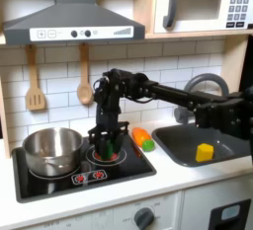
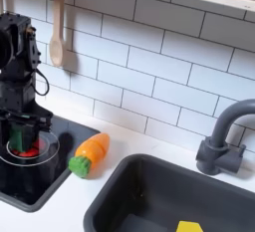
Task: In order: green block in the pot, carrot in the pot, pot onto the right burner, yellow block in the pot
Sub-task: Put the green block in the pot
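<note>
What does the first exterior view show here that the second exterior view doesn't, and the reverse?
First exterior view: the pot on the cooktop's left, the range hood and the microwave.
Second exterior view: a closer look at the faucet base, and just a top edge of the yellow block.
Both: the gripper around the green block, the carrot and the sink.

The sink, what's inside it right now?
The yellow block lies in the sink, alone on the dark basin floor in the first exterior view. In the second exterior view the picture's bottom edge cuts off the near part of the basin.
</note>
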`<act>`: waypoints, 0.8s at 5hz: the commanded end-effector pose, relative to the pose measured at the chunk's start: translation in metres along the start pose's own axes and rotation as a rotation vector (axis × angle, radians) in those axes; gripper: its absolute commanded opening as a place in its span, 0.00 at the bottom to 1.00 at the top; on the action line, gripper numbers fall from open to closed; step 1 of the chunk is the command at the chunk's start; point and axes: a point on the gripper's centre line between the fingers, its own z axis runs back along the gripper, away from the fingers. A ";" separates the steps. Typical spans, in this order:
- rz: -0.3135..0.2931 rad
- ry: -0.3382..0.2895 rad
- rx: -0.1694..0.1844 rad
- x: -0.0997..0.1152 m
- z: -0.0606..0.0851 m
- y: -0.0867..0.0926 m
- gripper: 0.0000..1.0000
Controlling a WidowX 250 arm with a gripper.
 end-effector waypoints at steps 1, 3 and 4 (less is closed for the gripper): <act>-0.001 -0.028 -0.016 0.000 0.015 -0.004 0.00; 0.009 -0.072 -0.003 -0.003 0.038 -0.003 0.00; 0.031 -0.113 -0.011 -0.001 0.056 0.001 0.00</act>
